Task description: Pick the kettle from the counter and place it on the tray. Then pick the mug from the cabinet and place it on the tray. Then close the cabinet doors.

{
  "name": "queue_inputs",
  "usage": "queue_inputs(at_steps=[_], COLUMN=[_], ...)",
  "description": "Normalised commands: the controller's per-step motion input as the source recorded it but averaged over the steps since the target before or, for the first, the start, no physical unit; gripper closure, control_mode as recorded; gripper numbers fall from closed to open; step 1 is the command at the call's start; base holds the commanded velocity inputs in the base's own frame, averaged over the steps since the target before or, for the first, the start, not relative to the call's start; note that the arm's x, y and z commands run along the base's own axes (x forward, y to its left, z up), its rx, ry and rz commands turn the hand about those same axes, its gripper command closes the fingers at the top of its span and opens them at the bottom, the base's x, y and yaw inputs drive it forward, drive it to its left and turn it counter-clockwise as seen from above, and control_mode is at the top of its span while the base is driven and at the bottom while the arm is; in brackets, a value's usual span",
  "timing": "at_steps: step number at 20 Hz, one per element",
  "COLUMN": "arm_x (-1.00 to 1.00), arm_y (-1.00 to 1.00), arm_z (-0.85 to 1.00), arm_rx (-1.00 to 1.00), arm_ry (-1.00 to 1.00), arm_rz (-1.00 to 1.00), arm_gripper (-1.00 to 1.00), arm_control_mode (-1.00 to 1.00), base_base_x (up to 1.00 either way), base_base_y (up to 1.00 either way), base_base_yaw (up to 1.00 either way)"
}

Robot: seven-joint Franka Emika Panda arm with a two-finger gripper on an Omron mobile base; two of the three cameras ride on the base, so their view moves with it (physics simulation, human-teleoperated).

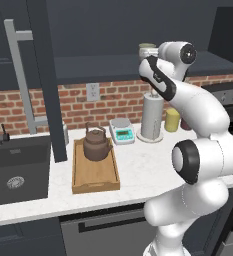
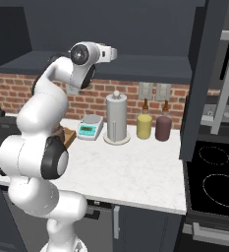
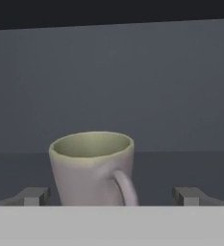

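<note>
The kettle [image 1: 97,144] already sits on the tray [image 1: 95,175] as the arm reaches into the cabinet [image 1: 103,65], its hand [image 3: 111,196] spread wide around the mug [image 3: 93,168] on the shelf (handle turned toward the camera). A sound grasp likely means easing further in, then closing squarely on the mug's body, clear of that handle.

Obstacle, dead ahead of the end effector [image 3: 111,197]: grey-beige ceramic mug with greenish inside [image 3: 93,168], upright on the dark cabinet shelf [image 3: 180,166], its handle toward the camera. Wide-spread fingers [image 3: 34,196] flank it; free gaps either side. Bare shelf beyond; grey back wall [image 3: 132,86] closes the far end.
</note>
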Motion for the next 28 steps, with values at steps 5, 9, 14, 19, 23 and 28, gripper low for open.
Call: queue_inputs(at_steps=[5, 9, 14, 19, 23, 28], arm_x=[0.09, 0.10, 0.13, 0.11, 0.02, 0.00], arm_y=[0.00, 0.00, 0.00, 0.00, 0.00, -0.01], arm_z=[-0.06, -0.07, -0.06, -0.04, -0.03, -0.03], arm_rx=[0.00, 0.00, 0.00, 0.00, 0.00, 0.00], arm_ry=[0.00, 0.00, 0.00, 0.00, 0.00, 0.00], arm_rz=[0.01, 0.01, 0.01, 0.01, 0.01, 0.02], arm_gripper=[-1.00, -1.00, -1.00, -1.00, 1.00, 1.00], arm_control_mode=[-1.00, -1.00, -1.00, -1.00, -1.00, -1.00], base_base_x=[0.00, 0.00, 0.00, 0.00, 0.00, 0.00], base_base_y=[0.00, 0.00, 0.00, 0.00, 0.00, 0.00], base_base_yaw=[0.00, 0.00, 0.00, 0.00, 0.00, 0.00])
